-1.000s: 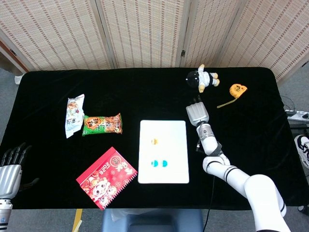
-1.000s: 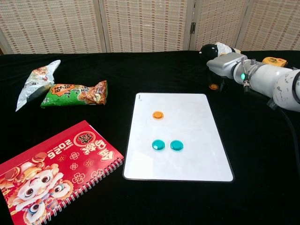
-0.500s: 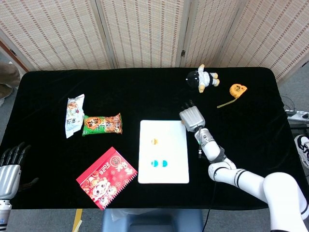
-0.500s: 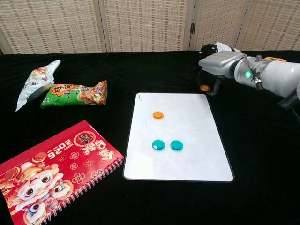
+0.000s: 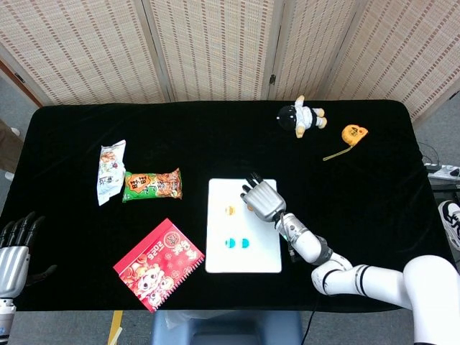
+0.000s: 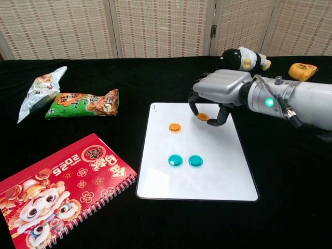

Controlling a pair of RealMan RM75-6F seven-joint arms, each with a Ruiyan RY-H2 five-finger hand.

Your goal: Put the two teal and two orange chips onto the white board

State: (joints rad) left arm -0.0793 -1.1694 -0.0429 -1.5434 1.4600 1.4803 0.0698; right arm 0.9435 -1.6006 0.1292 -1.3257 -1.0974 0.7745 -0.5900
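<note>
Right hand (image 6: 220, 93) over far right part of white board (image 6: 218, 176), fingers curled down, pinching an orange chip (image 6: 203, 117) at the fingertips. Held chip just above board surface; cannot tell whether touching. In head view same hand (image 5: 262, 199) covers far right corner area of board (image 5: 262, 251), held chip partly visible there at the hand's edge.

On board already: second orange chip (image 6: 175, 126) in far left half, just left of the held one. Two teal chips side by side nearer the middle: left teal chip (image 6: 175, 161), right teal chip (image 6: 195, 161), close together, apparently not touching. Head view shows same layout, orange (image 5: 231, 210) far, teal pair (image 5: 238, 244) near.

Left hand (image 5: 14, 248) at near left edge of table in head view, fingers pointing up and apart, holding nothing. Well apart from everything.

Elsewhere on black table (image 6: 290, 197): red notebook (image 6: 57, 184) near left, spiral edge facing board. Green snack bag (image 6: 83, 104) and white snack bag (image 6: 40, 91) far left, lying side by side. Plush doll (image 6: 244, 58) far right behind the right hand. Orange tape measure (image 6: 303, 70) at far right edge, tape pulled out in head view (image 5: 352, 134).
</note>
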